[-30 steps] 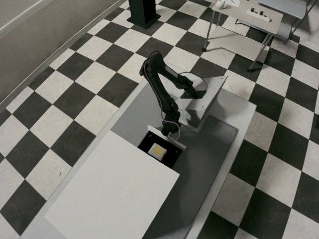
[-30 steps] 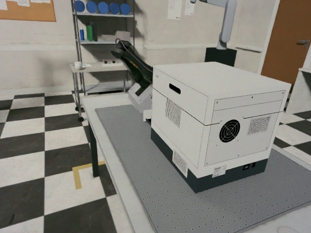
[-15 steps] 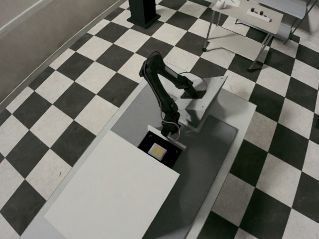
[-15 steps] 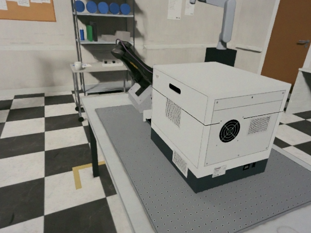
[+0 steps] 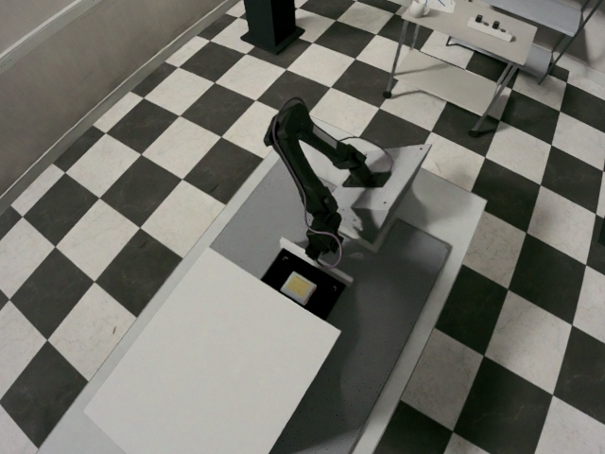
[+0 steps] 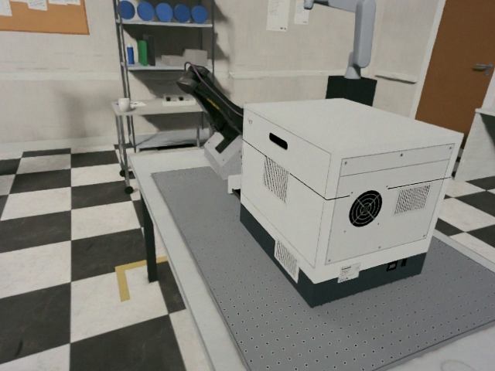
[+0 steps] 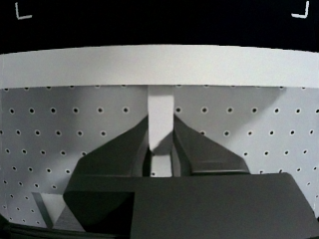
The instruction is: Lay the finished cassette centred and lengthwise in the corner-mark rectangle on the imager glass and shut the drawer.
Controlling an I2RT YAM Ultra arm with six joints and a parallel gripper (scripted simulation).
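Note:
The white gel imager IM (image 5: 210, 352) (image 6: 339, 159) stands on the perforated grey board (image 5: 390, 303) (image 6: 247, 287) with its drawer pulled out towards the arm. The cream cassette FINISHED (image 5: 298, 287) lies on the drawer's black glass (image 5: 324, 298) (image 7: 159, 20), inside the white corner marks (image 7: 22, 15) (image 7: 300, 14). The drawer's white front panel (image 5: 293, 245) (image 7: 75, 67) has a small white handle tab (image 7: 160, 100). My gripper (image 5: 316, 253) (image 7: 160, 119) is shut on this tab, just outside the drawer front. In the exterior view the imager hides the gripper and the drawer.
The arm's angled white base block (image 5: 390, 181) (image 6: 223, 159) stands on the table behind the drawer. A wheeled cart (image 5: 464, 29) (image 6: 159, 107) and a shelf rack (image 6: 163, 39) stand beyond the table. The table's edges run close beside the board on both sides.

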